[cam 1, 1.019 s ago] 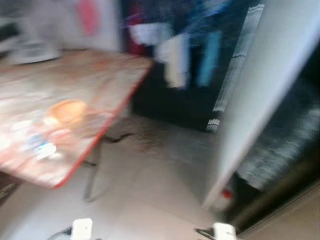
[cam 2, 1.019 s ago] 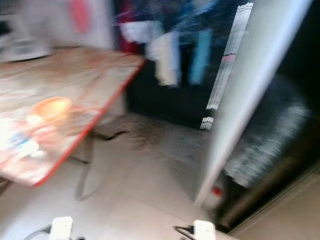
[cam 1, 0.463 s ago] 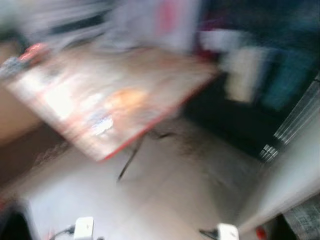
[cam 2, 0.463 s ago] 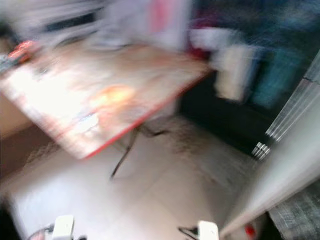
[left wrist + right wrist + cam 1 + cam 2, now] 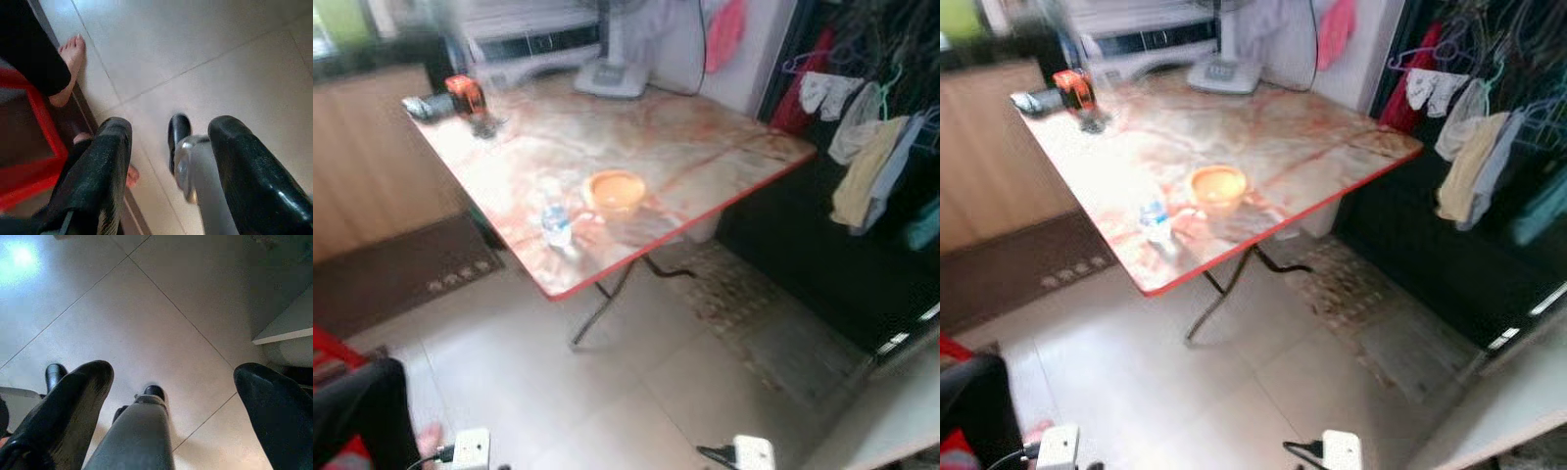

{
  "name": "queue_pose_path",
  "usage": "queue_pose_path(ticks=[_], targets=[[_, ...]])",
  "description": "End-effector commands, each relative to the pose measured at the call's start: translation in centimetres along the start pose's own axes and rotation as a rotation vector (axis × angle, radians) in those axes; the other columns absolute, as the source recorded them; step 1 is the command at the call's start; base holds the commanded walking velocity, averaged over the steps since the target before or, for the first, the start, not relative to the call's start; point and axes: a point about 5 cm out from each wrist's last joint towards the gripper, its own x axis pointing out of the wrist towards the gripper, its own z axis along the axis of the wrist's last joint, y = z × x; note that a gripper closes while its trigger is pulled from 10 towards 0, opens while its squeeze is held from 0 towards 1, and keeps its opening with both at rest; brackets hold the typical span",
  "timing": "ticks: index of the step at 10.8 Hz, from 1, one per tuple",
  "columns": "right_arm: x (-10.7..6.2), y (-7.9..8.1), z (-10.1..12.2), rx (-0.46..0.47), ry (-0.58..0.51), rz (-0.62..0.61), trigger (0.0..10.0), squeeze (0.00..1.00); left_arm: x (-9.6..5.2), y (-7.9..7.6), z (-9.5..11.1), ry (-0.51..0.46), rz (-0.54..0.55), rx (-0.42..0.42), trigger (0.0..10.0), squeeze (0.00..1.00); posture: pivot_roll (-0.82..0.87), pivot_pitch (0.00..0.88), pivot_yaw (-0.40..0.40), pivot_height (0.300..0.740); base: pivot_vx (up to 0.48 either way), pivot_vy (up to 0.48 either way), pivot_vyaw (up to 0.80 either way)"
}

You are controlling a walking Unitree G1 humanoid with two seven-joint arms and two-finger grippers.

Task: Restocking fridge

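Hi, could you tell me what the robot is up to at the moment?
Nothing is being handled right now. The robot faces a folding table that carries a small water bottle and an orange bowl near its front edge. Both arms hang down over the tiled floor: the left gripper and the right gripper are open and empty. A person's bare foot is close beside the left gripper. The restocking has not visibly begun.
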Motion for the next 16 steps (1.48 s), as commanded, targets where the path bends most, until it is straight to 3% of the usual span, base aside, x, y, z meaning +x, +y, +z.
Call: queue_pose_path(ticks=[1,2,3,4,7,8,10,12,14,15,16], targets=[[0.0,-0.3,-0.2,0.004,0.007,-0.005,10.0,0.00,-0.1,0.3,0.2,-0.048,0.041,-0.018,10.0,0.00,-0.06,0.021,-0.084,0.740,0.000,0.000,0.00],[-0.1,-0.4,-0.2,0.000,0.009,-0.004,10.0,0.00,-0.3,0.4,0.7,-0.119,0.080,-0.010,10.0,0.00,-0.05,0.024,-0.086,0.740,0.000,0.000,0.00],[-0.1,-0.5,-0.2,-0.003,0.010,-0.003,10.0,0.00,0.1,2.5,6.1,-0.343,0.145,0.033,10.0,0.00,-0.05,0.027,-0.089,0.740,0.000,0.000,0.00],[-0.1,-0.5,-0.2,-0.012,0.013,0.000,10.0,0.00,-0.2,3.1,9.8,-0.500,0.157,0.061,10.0,0.00,-0.03,0.029,-0.091,0.740,0.000,0.000,0.00],[-0.1,-0.6,-0.2,-0.024,0.014,0.005,10.0,0.00,-3.1,1.9,14.0,-0.872,0.105,0.213,10.0,0.00,-0.03,0.034,-0.095,0.740,0.000,0.000,0.00],[-0.1,-0.7,-0.2,-0.030,0.015,0.005,10.0,0.00,-4.7,1.1,15.3,-0.972,0.079,0.200,10.0,0.00,-0.03,0.032,-0.098,0.740,0.000,0.000,0.00],[-0.1,-0.8,-0.1,-0.044,0.019,0.005,10.0,0.00,-7.3,-0.6,17.9,-1.115,0.044,0.187,10.0,0.00,-0.03,0.034,-0.104,0.740,0.000,0.000,0.00],[-0.1,-0.8,-0.2,-0.042,0.018,0.004,10.0,0.00,-11.0,-1.9,22.0,-1.287,0.014,0.217,10.0,0.00,-0.04,0.018,-0.093,0.740,0.000,0.000,0.00],[-0.1,-0.8,-0.4,-0.046,0.023,0.005,10.0,0.00,-13.0,-1.8,26.3,-1.338,-0.007,0.204,10.0,0.00,-0.04,0.008,-0.096,0.740,0.000,0.000,0.00],[-0.1,-0.8,-0.5,-0.048,0.025,0.005,10.0,0.00,-13.4,-1.9,27.2,-1.322,-0.018,0.167,10.0,0.00,-0.04,0.003,-0.096,0.740,0.000,0.000,0.00],[-0.2,-0.8,-0.5,-0.047,0.025,0.003,10.0,0.00,-13.7,-2.1,28.2,-1.246,-0.046,0.139,10.0,0.00,-0.03,0.000,-0.097,0.740,0.000,0.000,0.00]])
